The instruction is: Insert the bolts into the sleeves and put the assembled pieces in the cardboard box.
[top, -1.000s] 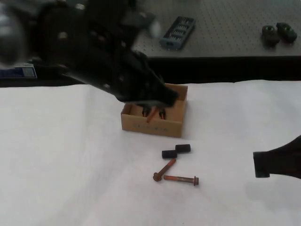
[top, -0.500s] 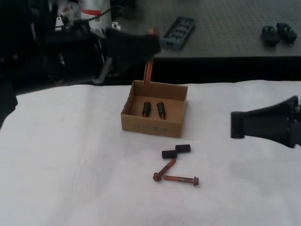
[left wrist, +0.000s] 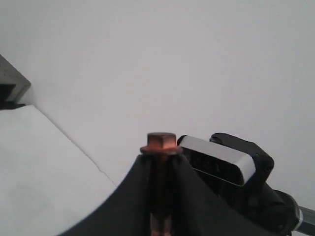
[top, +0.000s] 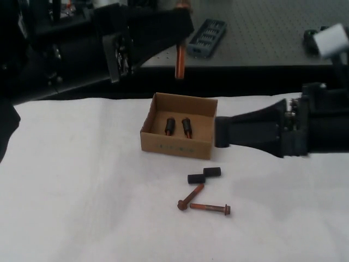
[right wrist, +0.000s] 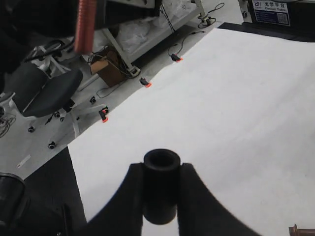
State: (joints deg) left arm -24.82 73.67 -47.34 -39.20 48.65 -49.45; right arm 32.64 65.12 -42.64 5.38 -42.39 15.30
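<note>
Two moves: left gripper lifted its clamped bolt beyond the box, right gripper swung in pinching a sleeve. Insertion looks next.

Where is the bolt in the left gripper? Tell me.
In the high view, the bolt hangs upright in the left gripper, raised above the far wall of the cardboard box.

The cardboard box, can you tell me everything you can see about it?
The cardboard box is plain brown, with its top open and a row of small dark marks on the near wall. It sits flat on the white sheet, near the middle of the bench. Inside lie two assembled pieces, orange and black, side by side on its floor. Loose sleeves and bolts lie in front of it, not touching it.
</note>
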